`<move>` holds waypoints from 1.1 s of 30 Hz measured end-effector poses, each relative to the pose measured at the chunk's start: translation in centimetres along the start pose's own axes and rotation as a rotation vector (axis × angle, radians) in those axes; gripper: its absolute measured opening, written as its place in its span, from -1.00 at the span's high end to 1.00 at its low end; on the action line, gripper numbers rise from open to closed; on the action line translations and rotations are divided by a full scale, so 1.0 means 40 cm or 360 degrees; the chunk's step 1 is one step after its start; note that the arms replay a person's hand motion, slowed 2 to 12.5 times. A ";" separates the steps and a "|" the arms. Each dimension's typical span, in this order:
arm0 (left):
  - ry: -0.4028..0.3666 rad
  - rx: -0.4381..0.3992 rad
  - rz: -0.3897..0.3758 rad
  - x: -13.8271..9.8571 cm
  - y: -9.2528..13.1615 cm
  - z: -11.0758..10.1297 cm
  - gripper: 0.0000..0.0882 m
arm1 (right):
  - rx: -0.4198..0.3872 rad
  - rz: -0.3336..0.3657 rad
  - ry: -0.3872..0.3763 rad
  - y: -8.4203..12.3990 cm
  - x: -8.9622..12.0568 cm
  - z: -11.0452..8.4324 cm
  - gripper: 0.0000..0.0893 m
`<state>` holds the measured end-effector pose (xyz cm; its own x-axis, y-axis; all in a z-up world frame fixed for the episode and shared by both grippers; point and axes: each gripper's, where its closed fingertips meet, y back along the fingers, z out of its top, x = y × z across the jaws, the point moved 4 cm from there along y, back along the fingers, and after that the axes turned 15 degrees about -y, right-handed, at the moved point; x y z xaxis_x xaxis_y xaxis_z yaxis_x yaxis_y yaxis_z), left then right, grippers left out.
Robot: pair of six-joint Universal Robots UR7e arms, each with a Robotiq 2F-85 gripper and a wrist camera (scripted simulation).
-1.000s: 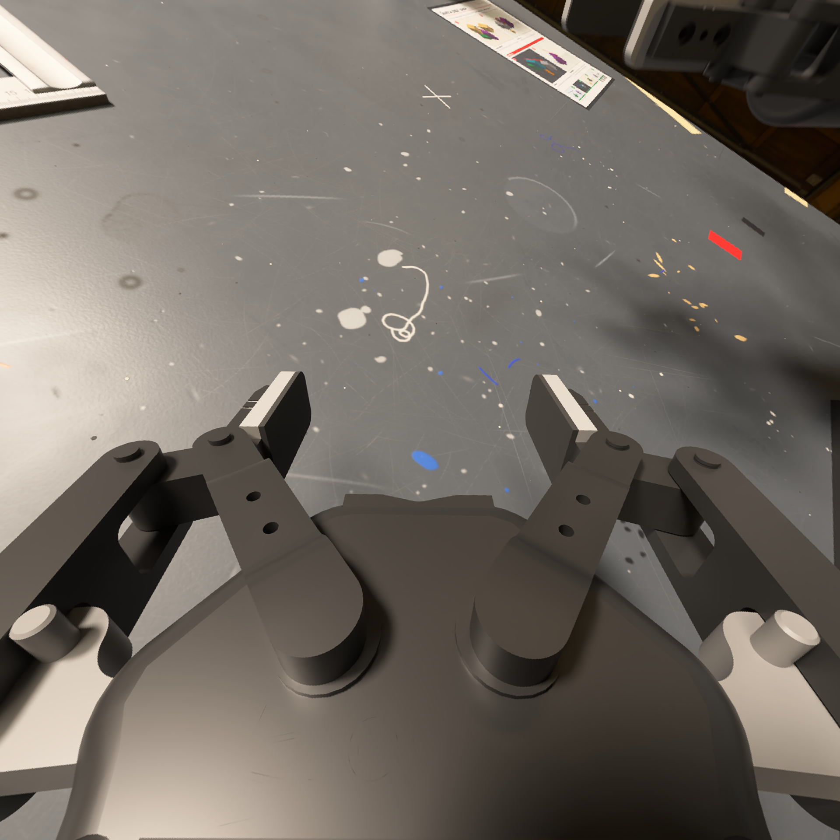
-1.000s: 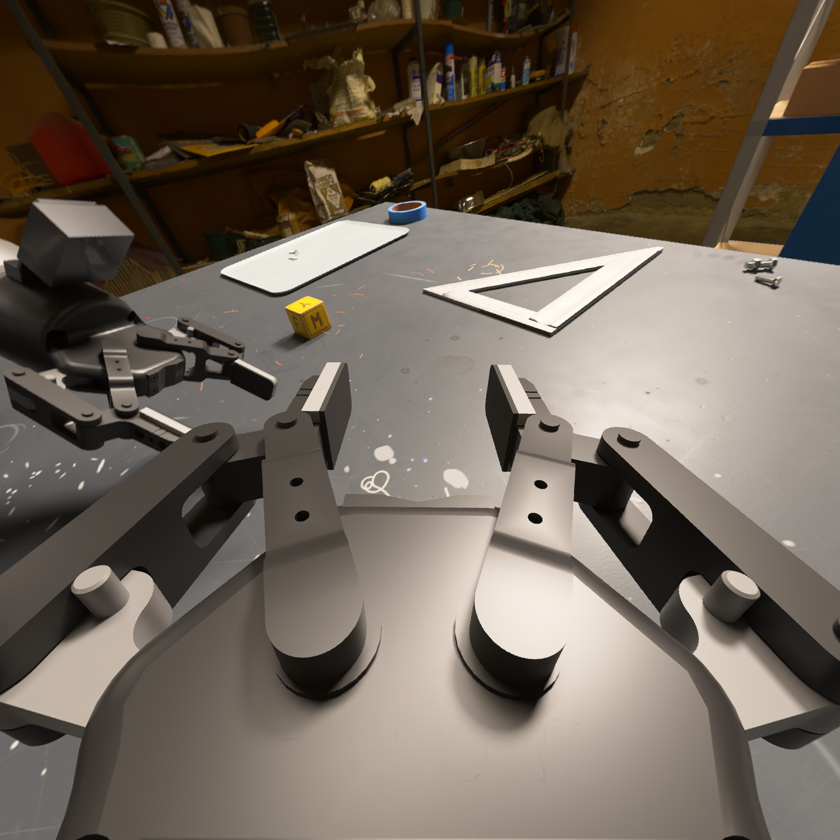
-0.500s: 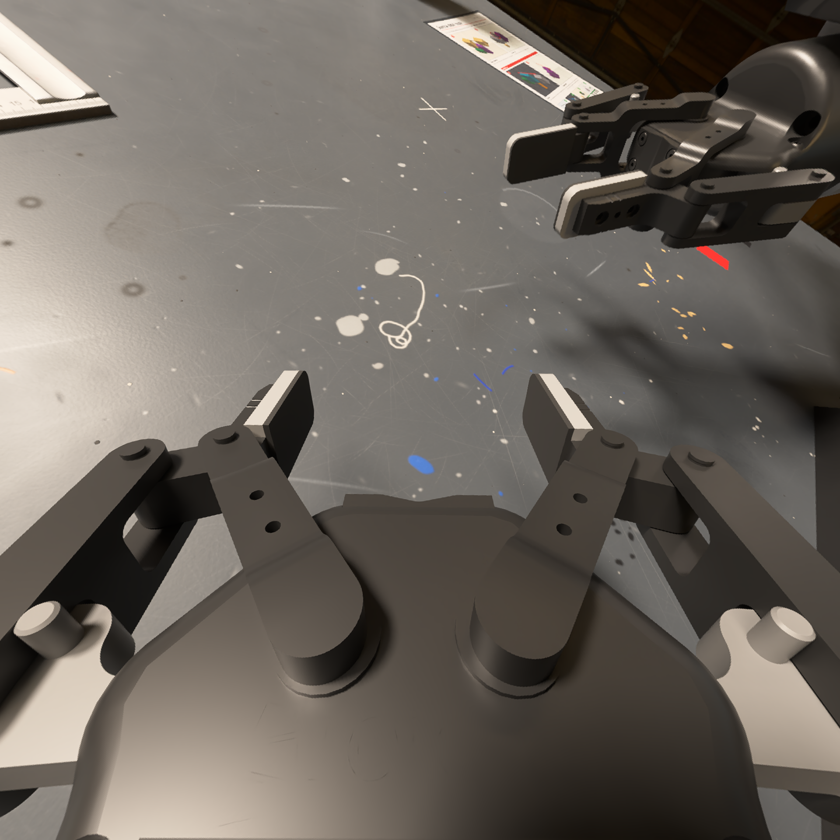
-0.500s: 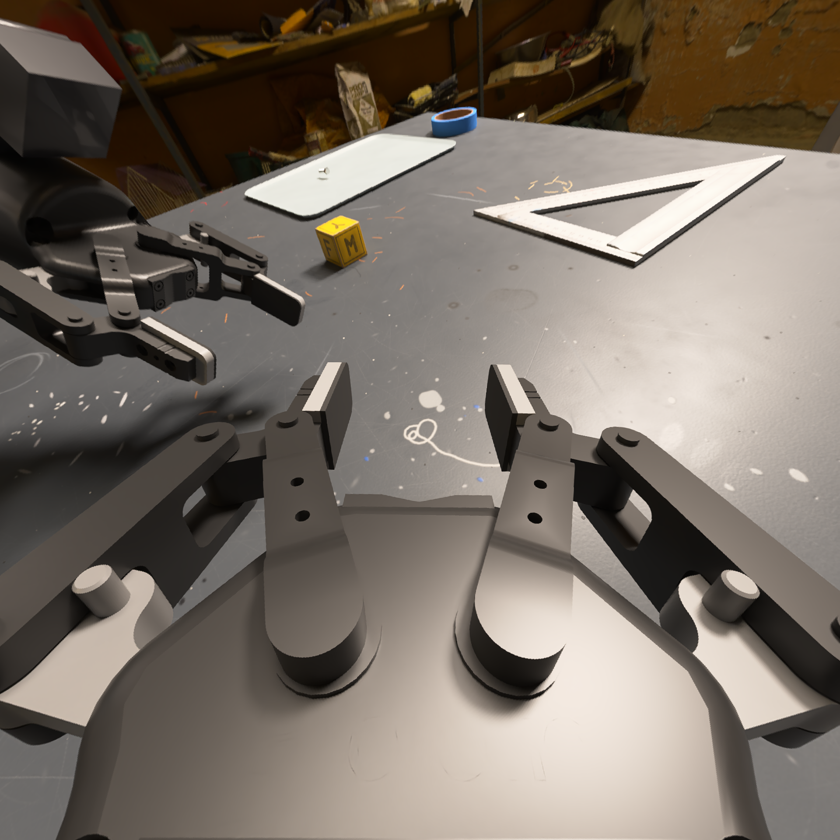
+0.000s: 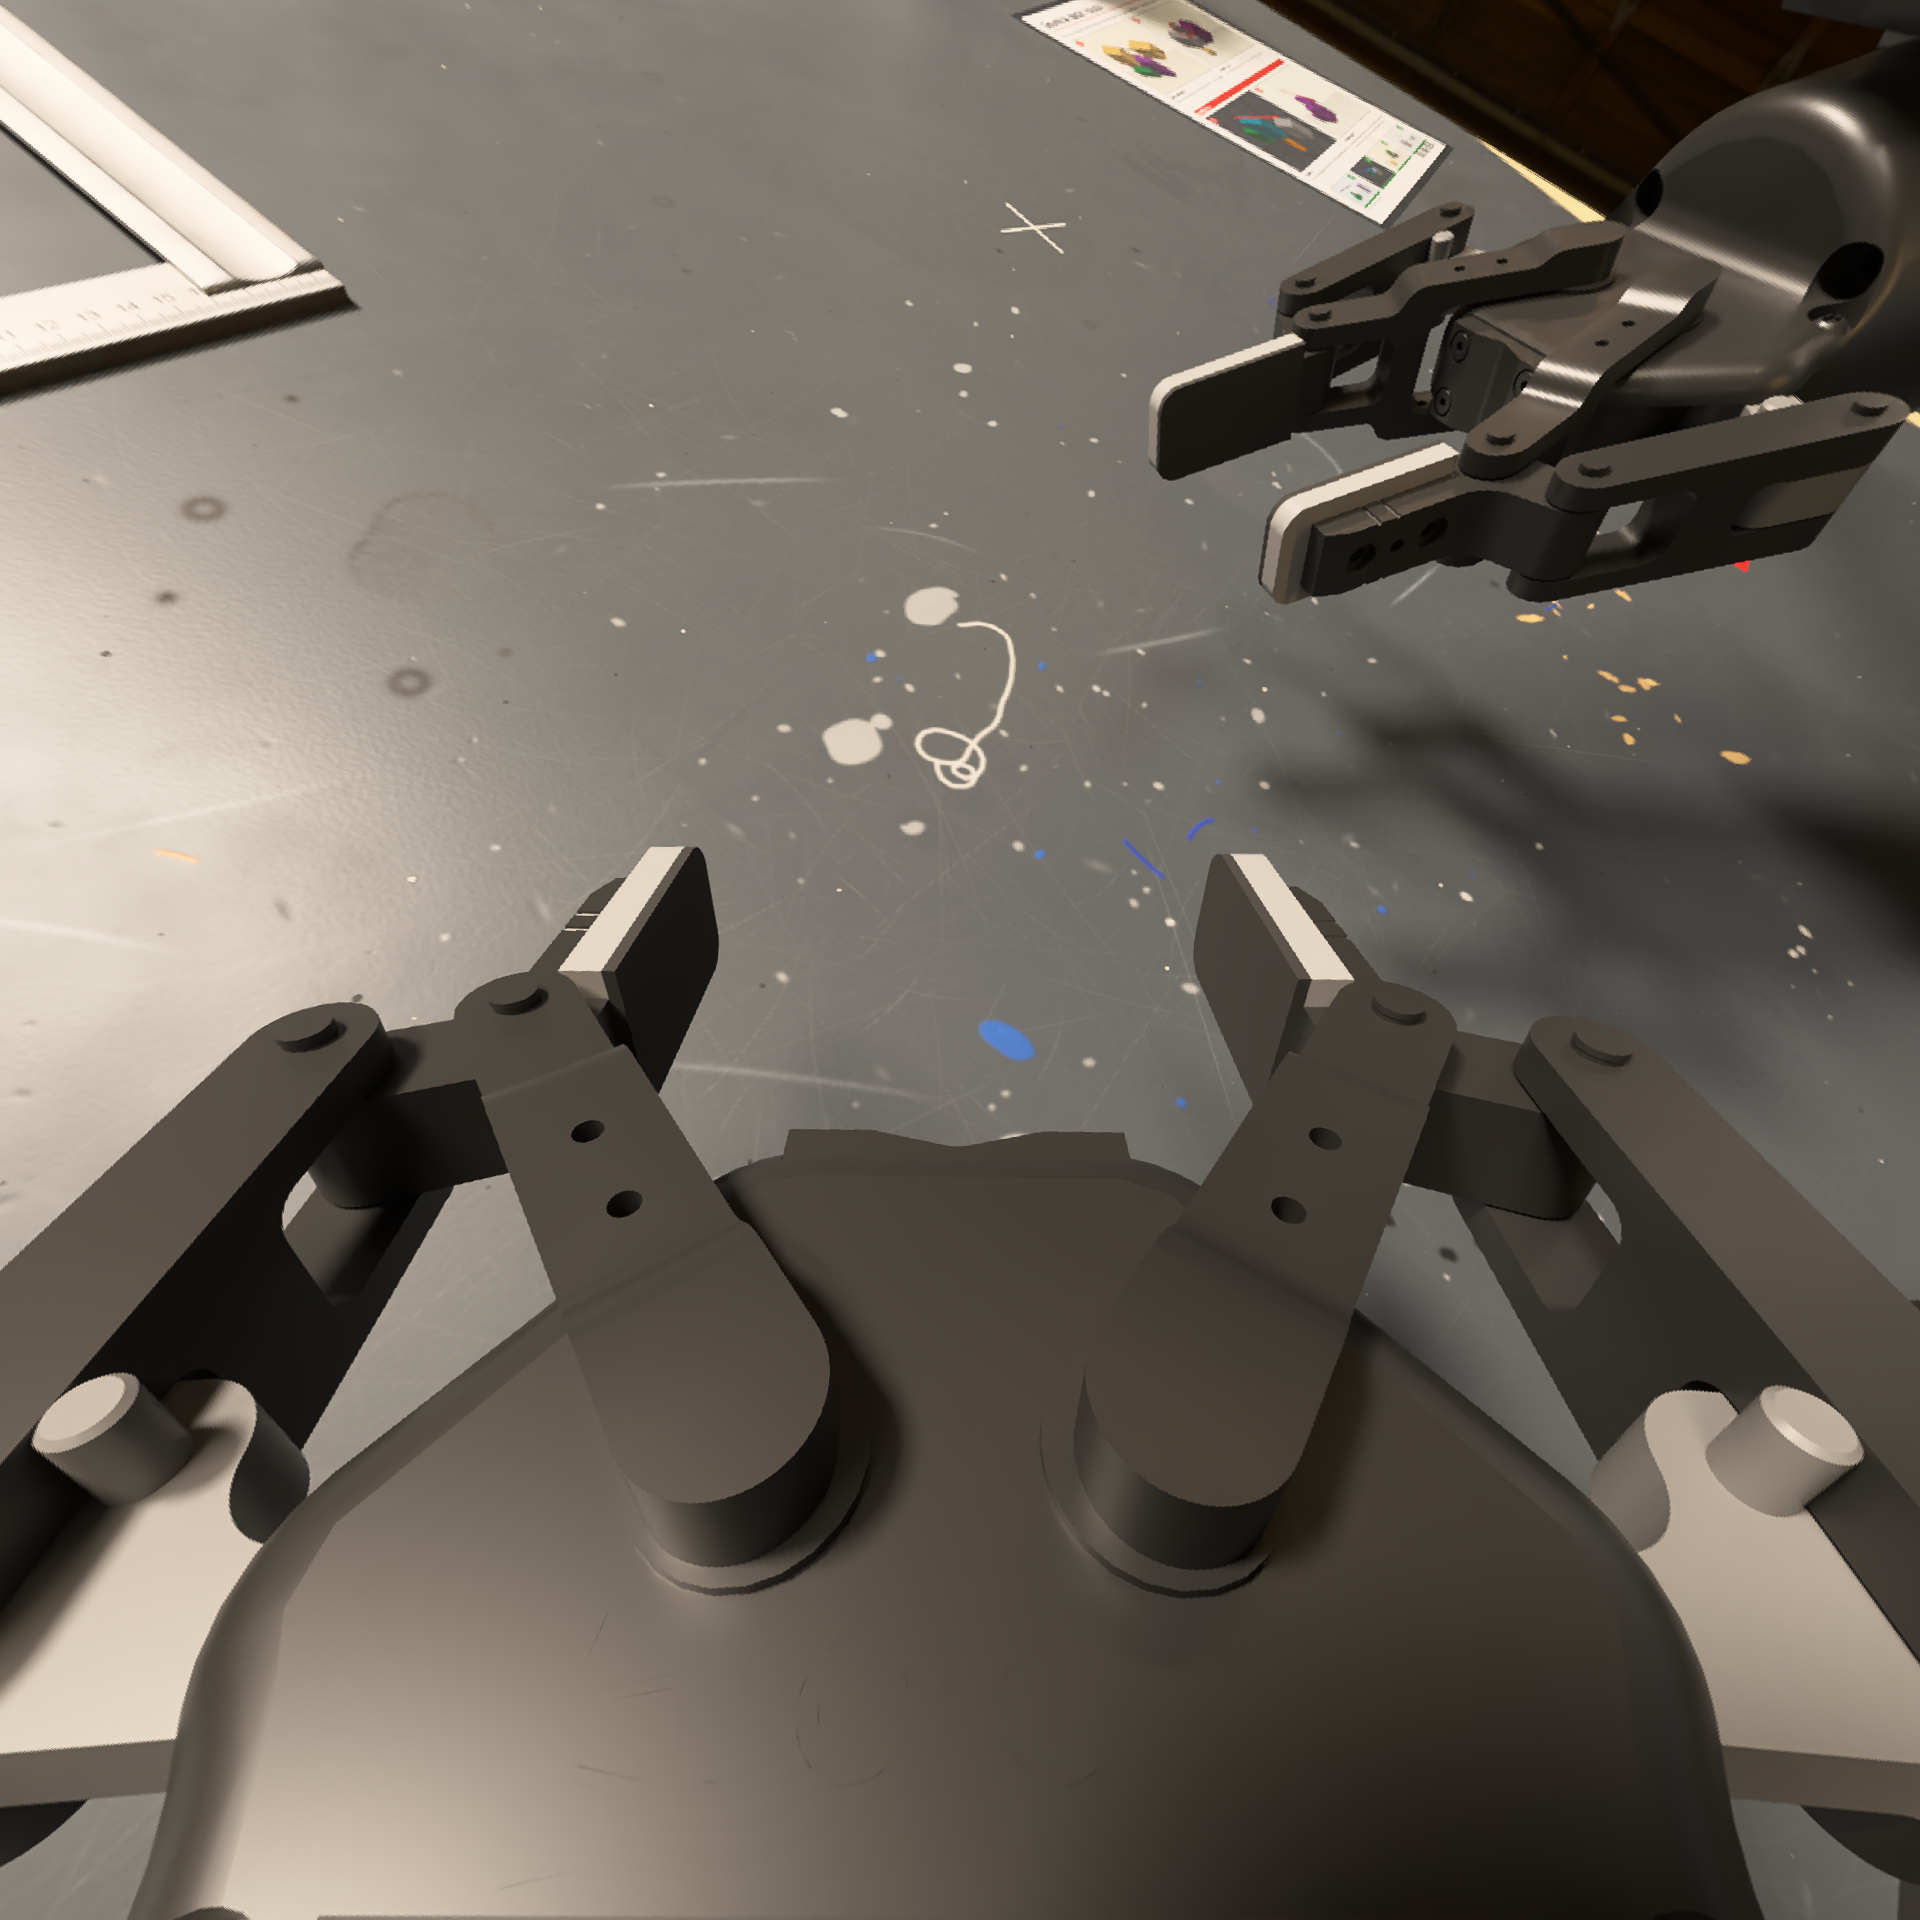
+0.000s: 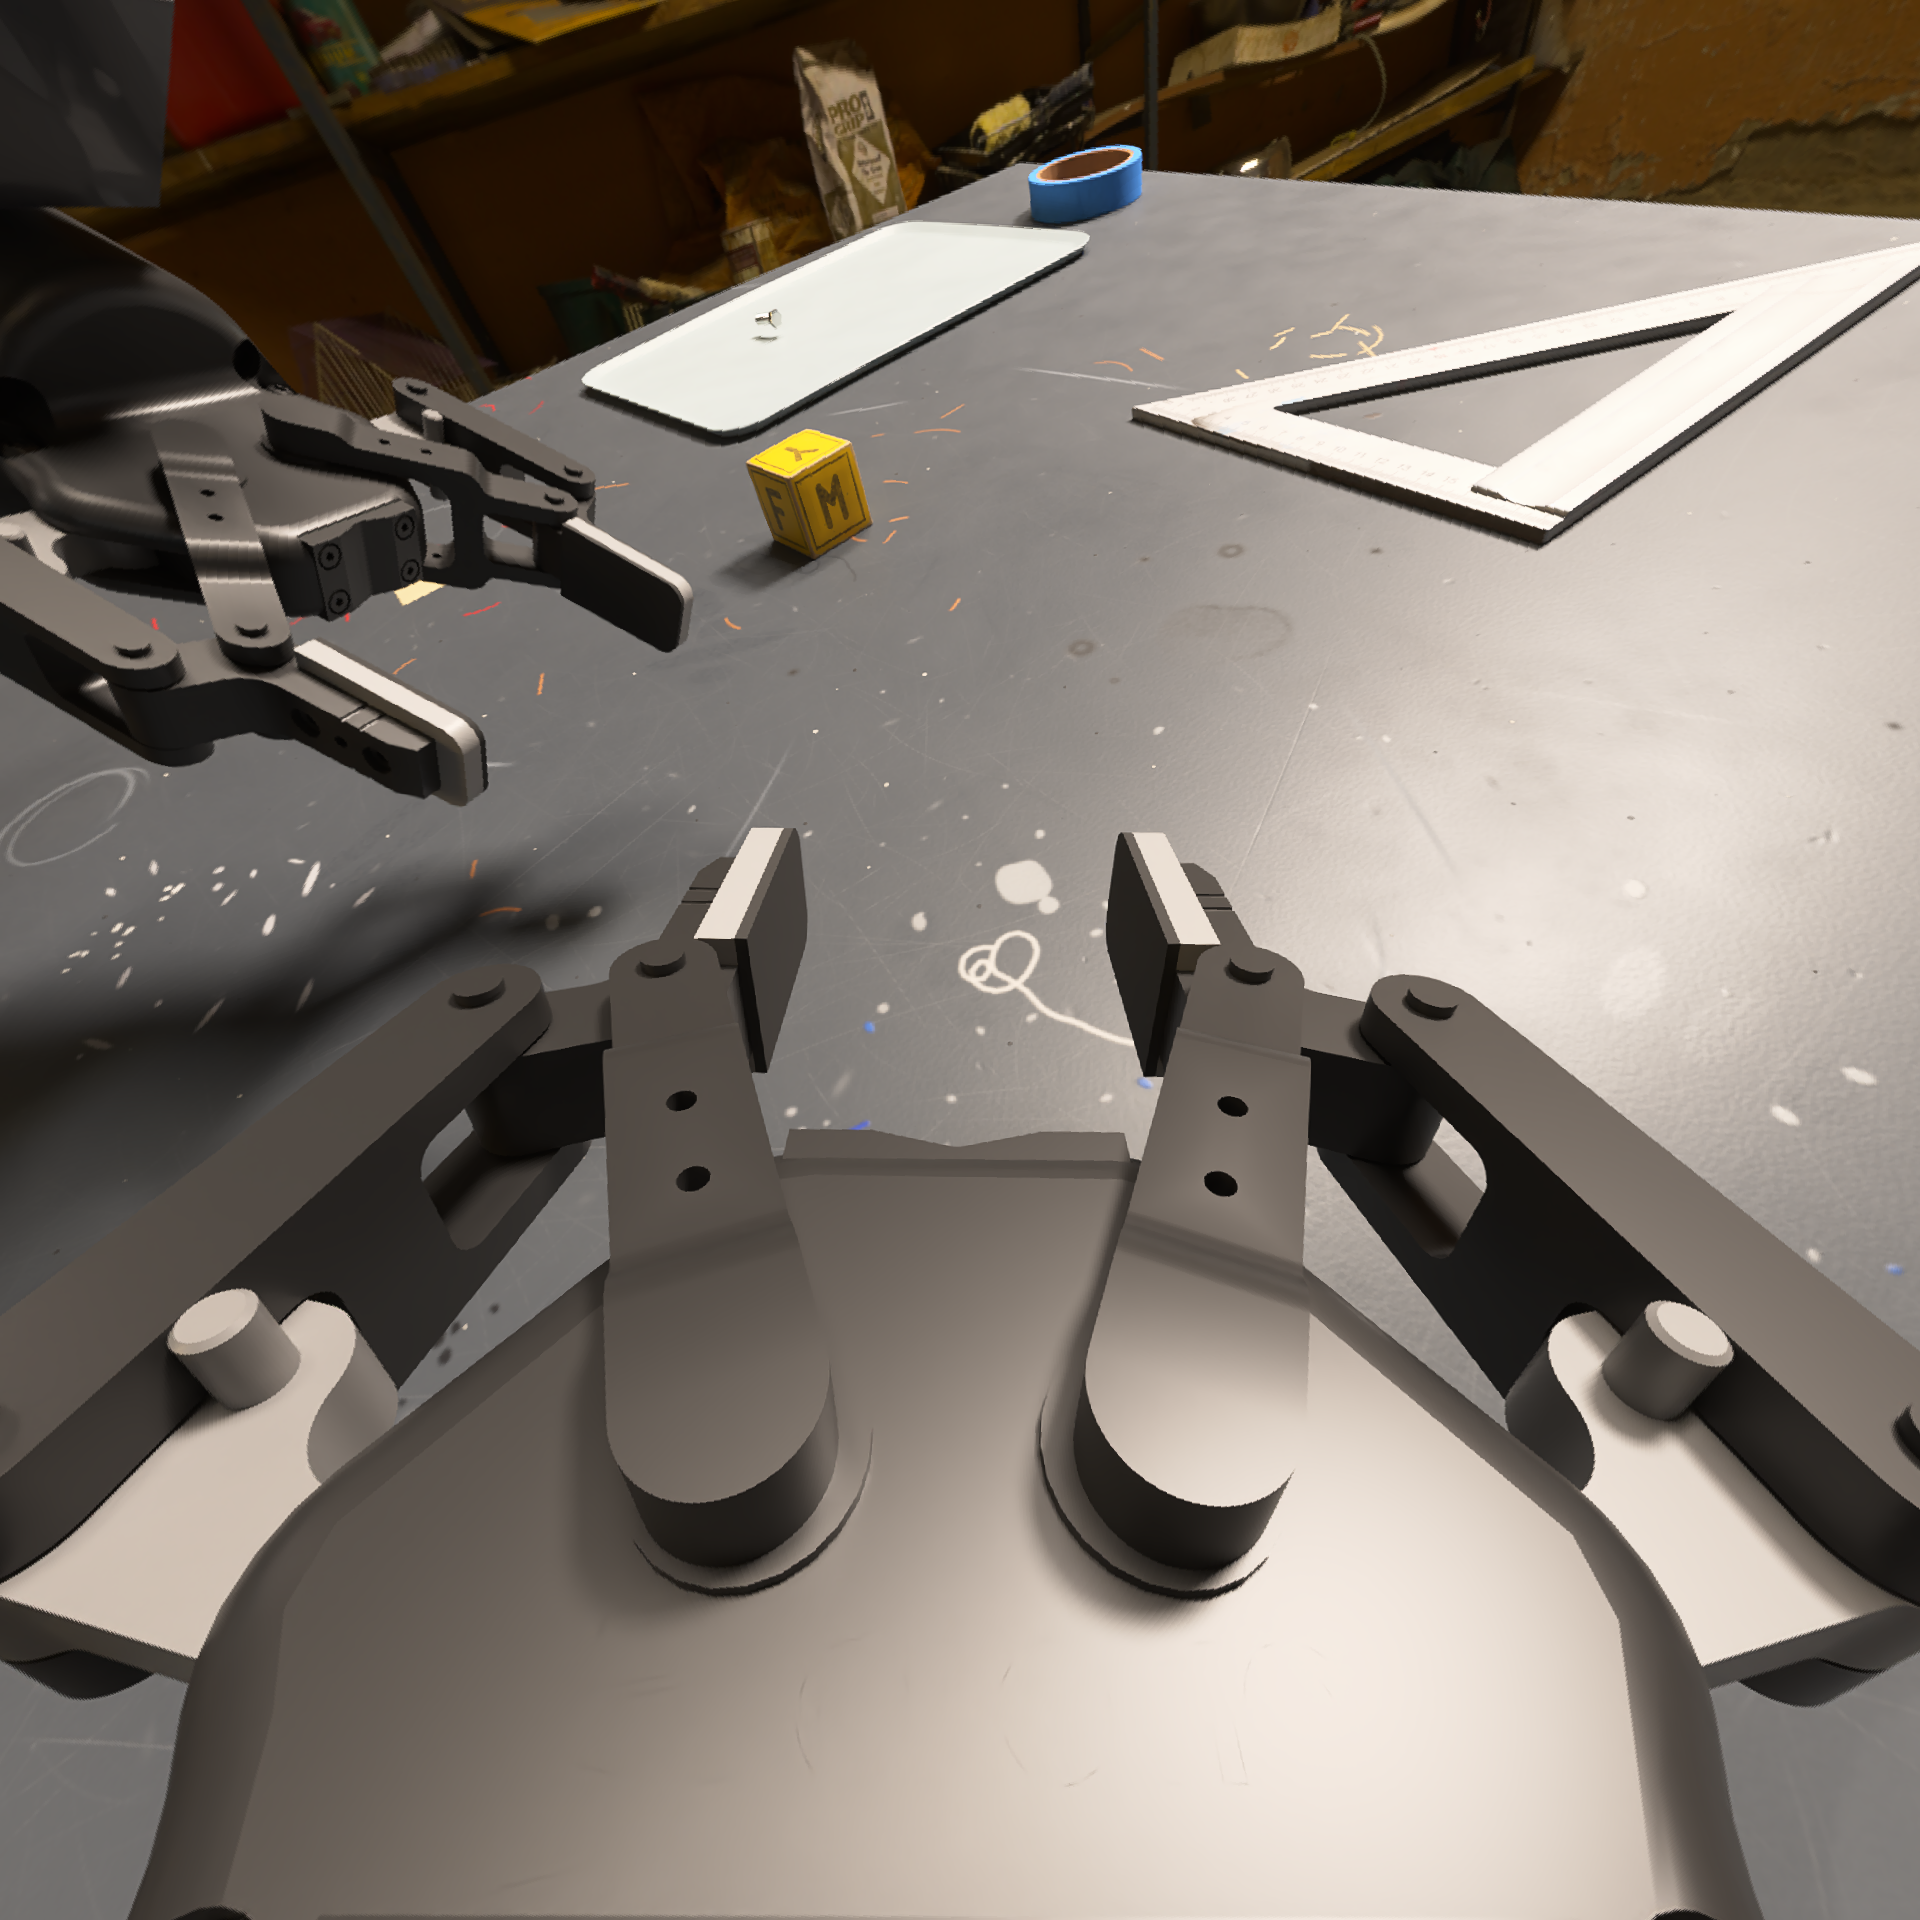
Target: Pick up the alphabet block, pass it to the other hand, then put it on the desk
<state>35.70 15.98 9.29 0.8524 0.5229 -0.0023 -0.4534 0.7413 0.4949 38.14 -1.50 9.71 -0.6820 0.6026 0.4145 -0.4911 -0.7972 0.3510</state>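
The grey desk (image 6: 1455, 727) is shared by a steel triangle (image 6: 1621, 395) at upper right, a pale tray (image 6: 831, 312) and blue tape (image 6: 1086, 182). Only the right wrist view shows the alphabet block (image 6: 810, 494) — upright, one corner forward, upper centre. Both the left gripper (image 5: 951, 914) and right gripper (image 6: 951, 914) are spread wide, empty.

The left tool (image 5: 956, 935) is held open above the surface (image 5: 520, 582); beyond it, the right tool (image 5: 1236, 488) is seen, also open.
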 end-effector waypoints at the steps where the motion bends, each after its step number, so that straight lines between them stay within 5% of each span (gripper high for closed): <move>1: -0.0008 0.0005 0.0007 0.002 0.004 0.002 -0.81 | 0.0002 0.0006 -0.0004 0.000 0.001 -0.001 -0.17; 16: -0.0148 0.0110 0.0096 0.066 0.098 0.034 -0.82 | 0.0048 0.0014 -0.0016 0.003 -0.004 -0.009 -0.16; 33: -0.0304 0.0391 0.0294 0.226 0.219 0.046 -0.74 | 0.0068 0.0024 -0.0048 0.012 -0.016 -0.009 -0.11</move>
<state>39.91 26.40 15.20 0.8058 0.5332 0.2576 -0.5479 0.5061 0.6661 38.15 -2.28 9.33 -0.6724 0.5917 0.4447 -0.4569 -0.8045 0.3795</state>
